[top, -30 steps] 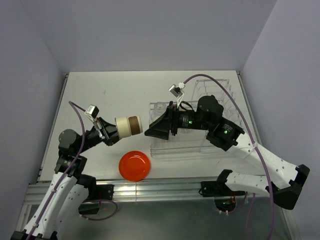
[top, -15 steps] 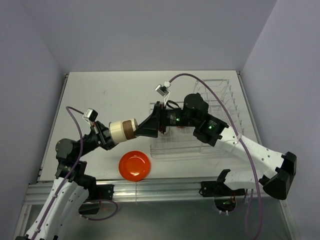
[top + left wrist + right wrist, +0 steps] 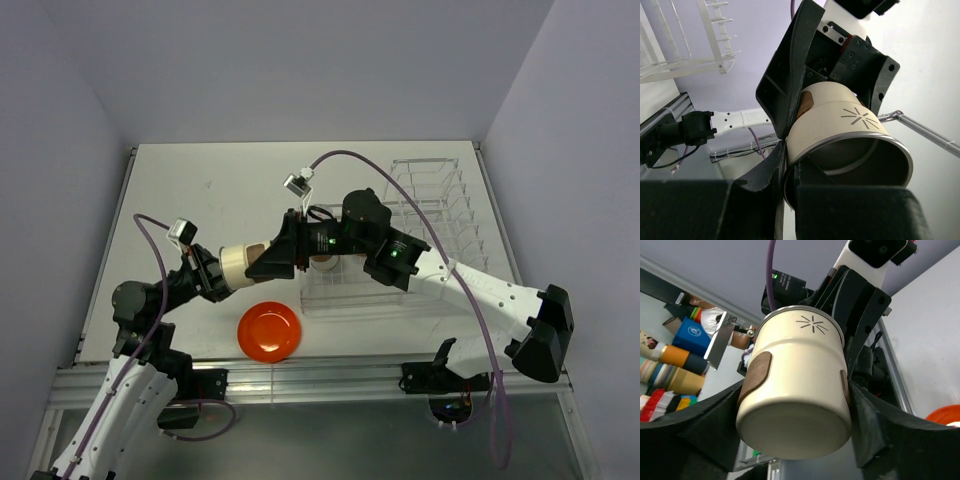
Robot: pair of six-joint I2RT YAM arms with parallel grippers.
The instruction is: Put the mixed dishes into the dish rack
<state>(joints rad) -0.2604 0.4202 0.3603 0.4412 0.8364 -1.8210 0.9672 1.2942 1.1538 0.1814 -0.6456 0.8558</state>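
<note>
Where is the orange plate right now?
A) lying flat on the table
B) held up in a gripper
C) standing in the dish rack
A: the orange plate lies flat on the table, outside the clear dish rack.

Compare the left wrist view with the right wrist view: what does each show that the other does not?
Only the left wrist view shows the cup's open mouth and part of the rack. Only the right wrist view shows the cup's closed bottom, an edge of the plate and coloured clutter in the background. Both show the cup with its star mark, and the other arm's fingers beside it.
</note>
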